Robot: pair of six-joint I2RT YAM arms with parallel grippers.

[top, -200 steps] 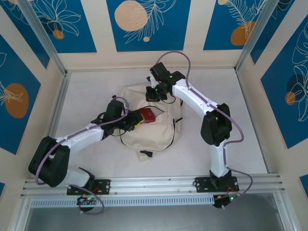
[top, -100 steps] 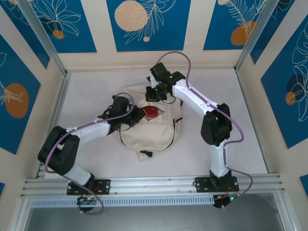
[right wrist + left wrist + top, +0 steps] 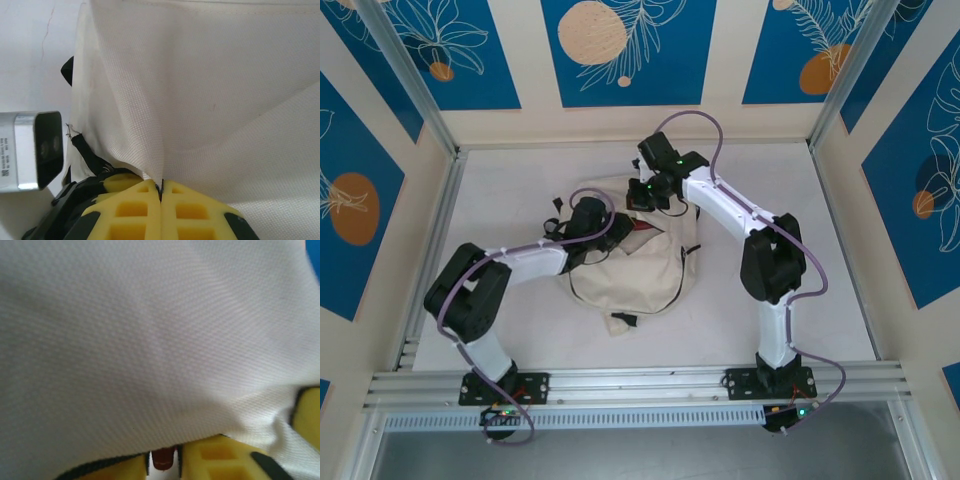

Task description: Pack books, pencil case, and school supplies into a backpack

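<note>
A second ago my left tool [image 3: 165, 464] was carrying the pencil case [image 3: 164, 458] in the open above the backpack [image 3: 632, 282], its red face plain to see from the top camera. Half a second ago it was at the mouth. Now my left arm has stretched further in and the red has all but gone from the top view, tucked under the raised flap of cream fabric. From my left wrist the cloth hangs right over the lens, and low in that view a small dark-red piece sits between my yellow pads [image 3: 215, 460], so I take it that this tool is closed down narrow on the pencil case and has not let it go. My right tool [image 3: 160, 192] has hardly moved in that time: its fingers are pressed together with a fold of the backpack's upper edge pinched between them, holding the opening up at the far side of the bag while the rest lies slumped on the bench [image 3: 510, 180]. For the task I judge this to mean the pencil case is inside the main compartment but not yet packed, since I have it gripped. How deep it sits I cannot tell through the cloth. The release is what remains, and the flap must stay lifted until my left tool is out.
</note>
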